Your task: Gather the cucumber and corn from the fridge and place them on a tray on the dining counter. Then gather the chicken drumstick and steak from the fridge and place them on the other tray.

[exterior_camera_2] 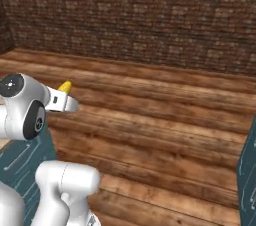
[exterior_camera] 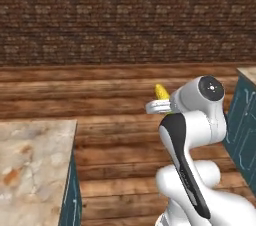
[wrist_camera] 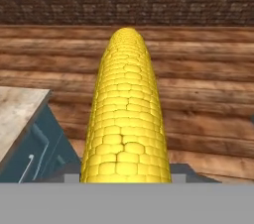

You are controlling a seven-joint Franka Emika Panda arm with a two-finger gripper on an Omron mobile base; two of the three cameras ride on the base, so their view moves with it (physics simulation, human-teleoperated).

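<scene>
1. Brown brick wall (exterior_camera: 125, 15) fills the background, with a wooden plank floor (exterior_camera: 115, 120) running below it toward the robot.

2. At the lower left of the left base view sits one end of a beige, brown-mottled stone desk on a teal base (exterior_camera: 30, 165). The hand view shows the same corner low on its left side, and another teal panel (exterior_camera: 245, 130) stands at the right edge of the left base view.

3. No tray can be seen on the visible part of the desk.

4. The white arm carries a short bright yellow corn cob (wrist_camera: 126, 114) in its gripper (exterior_camera: 161, 104), held above the floor in open space, clear of the desk.

5. The jaws are clamped on the corn's near end. The fingertips themselves are hidden behind the cob in the hand view, so the hold is judged from the cob sitting fixed at the hand in both base views.

6. The cob's long axis runs straight out from the hand, along the line of the gripper, with the rounded tip pointing away toward the wall.

7. The step in hand looks like transport: the corn is out of the fridge and not yet on a tray.

8. The desk edge lies to the left of the corn and below it, so the coming move probably needs a swing or drive leftward.

9. Room over the floor is wide. The desk's corner and teal side are the nearest things to avoid clipping with the protruding cob tip.
</scene>
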